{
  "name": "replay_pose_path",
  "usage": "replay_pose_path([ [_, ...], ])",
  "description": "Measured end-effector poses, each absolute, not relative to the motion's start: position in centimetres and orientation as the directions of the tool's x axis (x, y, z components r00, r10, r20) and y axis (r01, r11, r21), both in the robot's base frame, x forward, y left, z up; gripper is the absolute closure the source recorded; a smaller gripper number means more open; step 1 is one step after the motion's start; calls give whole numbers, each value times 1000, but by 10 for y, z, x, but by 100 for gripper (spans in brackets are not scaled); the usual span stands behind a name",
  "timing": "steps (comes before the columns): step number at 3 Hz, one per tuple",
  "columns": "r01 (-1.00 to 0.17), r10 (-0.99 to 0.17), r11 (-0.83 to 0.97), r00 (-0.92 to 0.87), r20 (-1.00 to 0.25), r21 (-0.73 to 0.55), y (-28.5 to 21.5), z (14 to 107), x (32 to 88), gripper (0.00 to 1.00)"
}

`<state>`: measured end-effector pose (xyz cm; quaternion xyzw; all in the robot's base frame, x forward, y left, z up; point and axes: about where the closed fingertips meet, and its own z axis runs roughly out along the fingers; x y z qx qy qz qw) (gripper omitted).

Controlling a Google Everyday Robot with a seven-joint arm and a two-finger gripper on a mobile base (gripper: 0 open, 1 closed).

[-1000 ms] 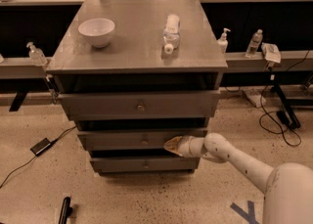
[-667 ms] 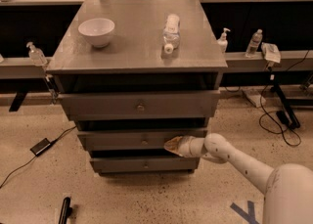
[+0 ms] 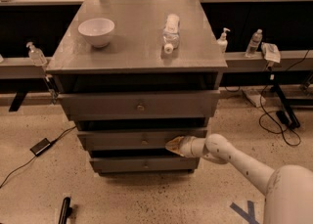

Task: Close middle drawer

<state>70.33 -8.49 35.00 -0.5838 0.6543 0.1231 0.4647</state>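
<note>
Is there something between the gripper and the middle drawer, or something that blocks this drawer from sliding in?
Nothing visible does. The gripper is right at the front of the middle drawer, to the right of its knob. The gap above the drawer is dark, so its inside cannot be checked.

On the desk a bowl sits at the left and a bottle lies on its side to the right of it. Under the desk top, the middle drawer lies between the top drawer and the lowest drawer. The claw is at the middle drawer's front, right of its knob, with the arm reaching in from the lower right.
</note>
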Motion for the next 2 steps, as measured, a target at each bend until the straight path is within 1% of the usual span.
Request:
replay_pose_path([
  [1,-907,-646,199,164,-745,-372,-81,351,669,100],
  [2,-928,-617,131,200,-762,-349,-80,352,626,100],
])
